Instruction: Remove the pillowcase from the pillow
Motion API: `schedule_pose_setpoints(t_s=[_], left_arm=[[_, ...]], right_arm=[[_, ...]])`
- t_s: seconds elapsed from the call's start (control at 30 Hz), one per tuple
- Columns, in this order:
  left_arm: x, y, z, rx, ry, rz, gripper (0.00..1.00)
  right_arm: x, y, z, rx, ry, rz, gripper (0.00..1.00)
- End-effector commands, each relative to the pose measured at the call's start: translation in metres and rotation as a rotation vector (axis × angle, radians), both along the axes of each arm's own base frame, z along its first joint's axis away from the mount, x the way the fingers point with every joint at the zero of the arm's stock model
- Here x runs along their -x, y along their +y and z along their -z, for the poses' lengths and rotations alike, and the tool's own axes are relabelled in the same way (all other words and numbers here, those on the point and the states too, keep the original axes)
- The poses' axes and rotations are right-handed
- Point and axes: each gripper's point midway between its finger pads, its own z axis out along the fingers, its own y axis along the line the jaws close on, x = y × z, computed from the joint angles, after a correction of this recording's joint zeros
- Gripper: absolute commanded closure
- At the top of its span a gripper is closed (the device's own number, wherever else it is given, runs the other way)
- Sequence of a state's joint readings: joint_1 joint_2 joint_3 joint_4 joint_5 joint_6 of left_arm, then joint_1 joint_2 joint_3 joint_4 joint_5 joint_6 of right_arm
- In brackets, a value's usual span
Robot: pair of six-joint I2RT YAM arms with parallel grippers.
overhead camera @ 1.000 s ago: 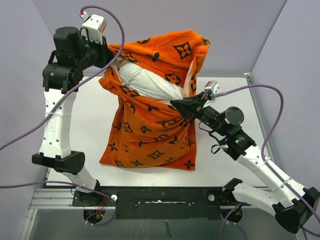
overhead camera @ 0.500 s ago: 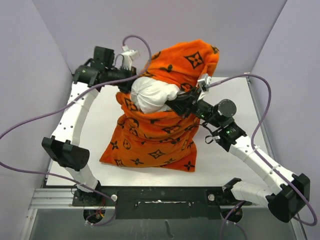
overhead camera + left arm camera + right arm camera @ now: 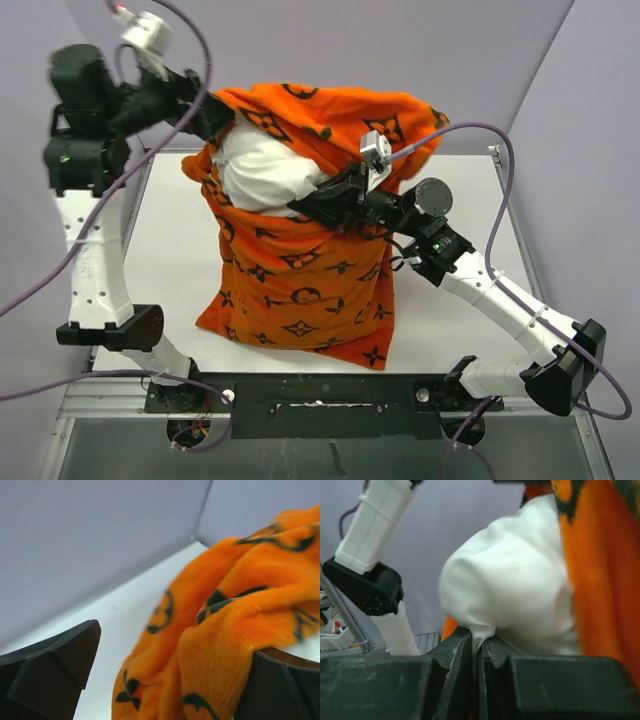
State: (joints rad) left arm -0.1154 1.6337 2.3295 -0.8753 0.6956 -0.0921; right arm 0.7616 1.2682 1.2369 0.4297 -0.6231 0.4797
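Note:
The orange pillowcase (image 3: 300,290) stands bunched on the table, its mouth upward, with the white pillow (image 3: 262,170) bulging out at the top left. My left gripper (image 3: 212,116) is at the upper left rim of the cover. In the left wrist view this gripper (image 3: 175,645) is open, its fingers (image 3: 55,665) far apart, and a fold of pillowcase (image 3: 235,610) lies loosely between them against the right one. My right gripper (image 3: 305,205) reaches in from the right. In the right wrist view it (image 3: 479,642) is shut on a pinch of the pillow (image 3: 510,590), with pillowcase (image 3: 600,580) beside it.
The white table (image 3: 170,250) is boxed in by lilac walls at the back and sides. A black rail (image 3: 320,400) runs along the near edge between the arm bases. Purple cables loop above both arms. The left arm (image 3: 370,555) shows in the right wrist view.
My left gripper has opened and let go of the pillowcase rim, and its arm swung up and left. The right gripper kept its pinch on the pillow and shifted left.

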Motion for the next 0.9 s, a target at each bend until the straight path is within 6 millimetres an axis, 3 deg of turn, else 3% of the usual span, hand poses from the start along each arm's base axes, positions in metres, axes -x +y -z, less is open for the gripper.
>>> schedule_pose_setpoints(t_s=[0.0,0.07,0.23,0.4,0.5,0.57,0.7,0.87], left_arm=[[0.029,0.038,-0.076,-0.002,-0.283,0.004,0.02],[0.041,0.046,-0.076,-0.021,-0.299,0.029,0.02],[0.093,0.032,-0.062,-0.065,-0.328,0.181,0.02],[0.115,0.024,-0.051,-0.065,-0.340,0.252,0.02],[0.132,0.009,-0.033,-0.075,-0.293,0.365,0.03],[0.142,-0.012,-0.009,-0.131,-0.265,0.433,0.04],[0.137,-0.038,0.041,-0.313,-0.248,0.458,0.04],[0.105,-0.030,0.026,-0.359,-0.369,0.311,0.03]], right_arm=[[-0.019,-0.019,0.006,-0.005,0.013,0.057,1.00],[-0.028,-0.026,0.009,-0.001,0.028,0.080,1.00],[-0.033,-0.028,0.013,0.015,0.035,0.084,1.00],[-0.029,-0.023,0.012,0.029,0.029,0.050,1.00],[-0.025,-0.018,0.010,0.029,0.027,0.029,1.00],[-0.020,-0.013,0.005,0.027,0.014,0.006,1.00],[-0.004,0.003,0.003,0.060,-0.011,-0.044,1.00],[0.004,0.003,0.002,0.073,-0.023,-0.046,1.00]])
